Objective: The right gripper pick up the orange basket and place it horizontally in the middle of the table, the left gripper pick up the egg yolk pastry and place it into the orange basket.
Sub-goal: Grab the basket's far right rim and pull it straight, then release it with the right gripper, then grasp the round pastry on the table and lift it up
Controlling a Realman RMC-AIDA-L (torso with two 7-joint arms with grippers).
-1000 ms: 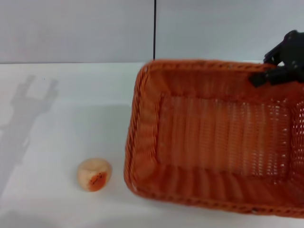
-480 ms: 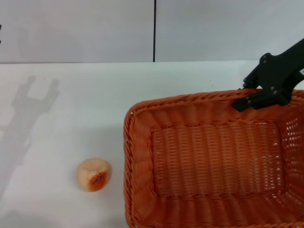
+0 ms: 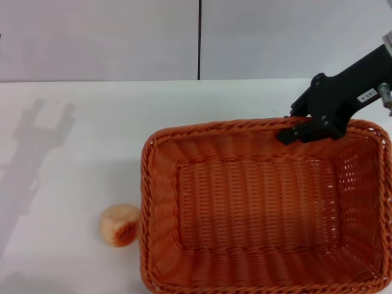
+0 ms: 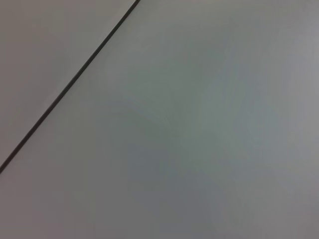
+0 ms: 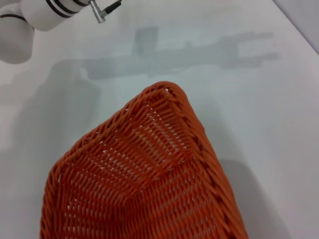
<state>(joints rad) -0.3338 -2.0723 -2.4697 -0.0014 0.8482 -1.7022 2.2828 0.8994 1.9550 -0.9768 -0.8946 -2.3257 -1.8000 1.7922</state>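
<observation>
Right tool: the black two-fingered right tool [image 3: 293,131] on its dark arm reaches in from the far right side and is closed on the far braided rim of the basket, near the far right corner.
Basket: the large rectangular orange woven wicker basket [image 3: 263,208] lies with its long side running left to right, opening up, on the right half of the counter; its near edge reaches the bottom border of the head view. The right wrist view shows one corner of it [image 5: 164,92] from above, with the white surface around it.
Pastry: the small round pale-beige egg yolk pastry [image 3: 119,225] with an orange-red patch sits on the counter just beside the near left corner of the basket, outside it; I cannot tell if they touch.
Counter: the plain white flat counter [image 3: 79,122] carries grey shadows on its left part.
Left tool: it does not appear in any view; the left wrist view shows only a pale grey surface with a thin dark line [image 4: 65,89] across it.
</observation>
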